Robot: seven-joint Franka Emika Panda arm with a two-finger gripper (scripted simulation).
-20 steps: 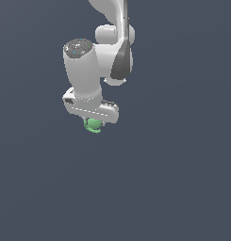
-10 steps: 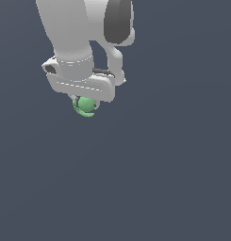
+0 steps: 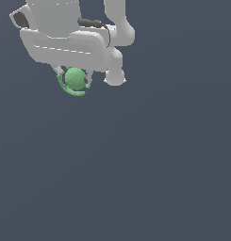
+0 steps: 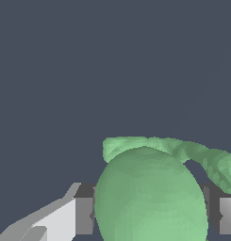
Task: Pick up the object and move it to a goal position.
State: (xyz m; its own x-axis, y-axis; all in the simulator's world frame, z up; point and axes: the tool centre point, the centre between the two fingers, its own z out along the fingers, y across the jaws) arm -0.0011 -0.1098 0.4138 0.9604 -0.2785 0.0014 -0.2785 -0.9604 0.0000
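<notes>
The object (image 3: pixel 75 78) is a small matte green ball with a thin curved green ring under it. It hangs between the fingers of my gripper (image 3: pixel 73 78) under the white hand, at the upper left of the exterior view. The gripper is shut on it and holds it clear of the dark floor. In the wrist view the object (image 4: pixel 150 193) fills the lower middle, with its ring (image 4: pixel 183 150) curving over it. A grey finger pad (image 4: pixel 84 215) presses on one side and the other pad (image 4: pixel 219 215) on the opposite side.
A plain dark grey-blue surface (image 3: pixel 150 169) fills the rest of both views. The white arm links (image 3: pixel 118 28) rise behind the hand.
The arm has moved toward the exterior view's left and upward, and looms larger. The green object has gone along in the shut gripper.
</notes>
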